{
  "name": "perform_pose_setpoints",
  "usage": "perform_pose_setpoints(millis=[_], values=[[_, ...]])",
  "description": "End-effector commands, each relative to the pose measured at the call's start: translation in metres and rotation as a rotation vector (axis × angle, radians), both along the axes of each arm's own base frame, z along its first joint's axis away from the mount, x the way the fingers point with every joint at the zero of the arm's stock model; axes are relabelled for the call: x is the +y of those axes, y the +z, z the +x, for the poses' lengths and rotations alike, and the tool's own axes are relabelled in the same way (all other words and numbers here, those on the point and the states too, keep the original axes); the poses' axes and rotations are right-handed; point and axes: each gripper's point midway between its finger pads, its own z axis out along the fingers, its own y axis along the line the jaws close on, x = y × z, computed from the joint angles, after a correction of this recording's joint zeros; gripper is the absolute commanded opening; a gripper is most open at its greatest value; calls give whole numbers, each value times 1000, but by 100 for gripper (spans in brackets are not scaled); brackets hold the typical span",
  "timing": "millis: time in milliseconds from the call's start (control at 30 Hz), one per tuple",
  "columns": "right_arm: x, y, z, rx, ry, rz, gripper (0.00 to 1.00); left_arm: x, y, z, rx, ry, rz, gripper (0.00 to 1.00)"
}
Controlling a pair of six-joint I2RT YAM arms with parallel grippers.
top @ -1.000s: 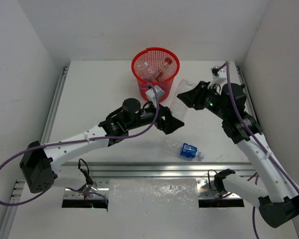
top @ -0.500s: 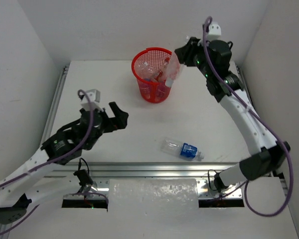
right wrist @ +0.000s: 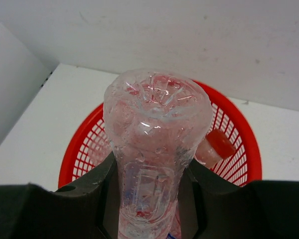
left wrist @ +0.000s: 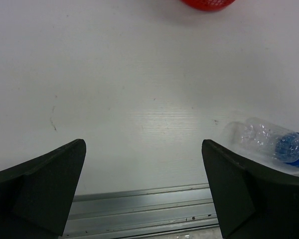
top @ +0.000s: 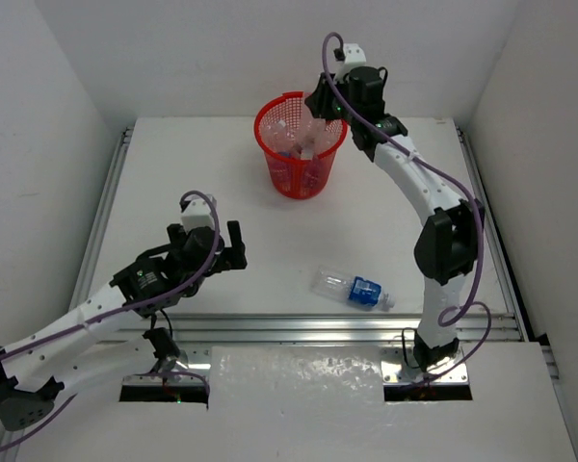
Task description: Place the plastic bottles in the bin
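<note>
Bottles are split between bin and table, as far as we can see. Our right gripper (top: pixel 318 108) hangs over the far-right rim of the red bin (top: pixel 270 159). Its jaws pinch an unlabelled clear bottle (right wrist: pixel 157 129) whose base faces the wrist camera, directly above the bin's mouth. Inside we make out other bottles (top: pixel 297 149), one with an orange patch. Our left gripper (left wrist: pixel 142 149) hovers well above the table (left wrist: pixel 139 74), jaws spread wide and holding nothing. A blue-labelled bottle (top: pixel 354 288) lies on its side near the front rail (top: pixel 299 327), well apart from the bin.
</note>
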Motion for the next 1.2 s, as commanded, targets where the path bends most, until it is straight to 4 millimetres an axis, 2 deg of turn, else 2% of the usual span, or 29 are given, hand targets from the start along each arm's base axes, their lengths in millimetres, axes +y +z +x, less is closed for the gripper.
perform_pose_setpoints(millis=[0,33,67,100,133,167,200,267,300,333,367,400,467,533,567,633,667,733,800,833,867,900,933,967,1000,1033,1067,1100,1167], values=[[7,37,-14,-124,67,44,0,1,16,4,-50,4,-36,100],[7,30,-19,-127,73,35,0,2,17,4,-53,7,-38,100],[12,0,-28,-87,90,12,0,3,20,3,-63,9,-49,100],[14,13,-35,-146,114,8,0,3,20,2,-64,0,-52,100],[16,8,-40,-153,129,0,0,2,20,2,-68,-7,-58,100],[17,-12,-46,-129,136,-11,0,1,23,2,-78,-13,-71,100],[18,-5,-49,-161,143,-4,1,0,23,1,-79,-22,-72,100],[20,-14,-55,-159,164,-5,9,-1,23,1,-78,-25,-74,100],[21,-15,-56,-163,168,-2,19,-1,23,1,-77,-27,-72,100],[22,-15,-57,-164,168,-3,53,-2,22,1,-74,-30,-72,100],[22,-16,-57,-159,164,-4,74,-2,22,1,-74,-31,-69,100],[23,-16,-57,-158,161,-6,86,-2,22,1,-72,-33,-68,100],[27,-14,-62,-165,172,-9,89,-2,22,1,-72,-32,-69,100],[30,-15,-70,-172,180,-11,98,-1,22,1,-75,-29,-70,100],[27,-1,-77,-207,174,0,99,-1,22,1,-75,-29,-70,100],[22,4,-85,-211,160,14,99,-1,23,1,-76,-29,-71,100],[18,17,-92,-230,155,23,99,-1,23,1,-77,-29,-73,100],[8,25,-96,-228,107,23,99,-1,23,1,-78,-29,-73,100],[-18,32,-104,-164,-17,28,99,0,24,1,-81,-22,-77,100],[-31,21,-111,-80,-72,-6,99,-1,23,1,-77,-23,-74,100],[-45,32,-121,-58,-132,14,99,-3,22,1,-72,-34,-77,100],[-66,29,-128,-22,-231,-5,99,-7,22,2,-70,-49,-82,100],[-77,12,-141,44,-257,-42,99,-12,17,3,-53,-68,-72,100],[-84,11,-151,55,-266,-57,99,-19,15,3,-37,-91,-79,100],[-97,13,-170,58,-285,-64,99,-25,9,5,-10,-98,-70,100],[-105,1,-185,108,-293,-93,99,-31,6,5,10,-98,-93,100],[-112,-4,-197,128,-303,-99,99,-42,1,2,41,-132,-118,100],[-125,-7,-216,140,-328,-98,99,-55,-7,5,72,-153,-132,100],[-145,-28,-243,210,-385,-115,99,-78,-14,3,119,-183,-170,100]])
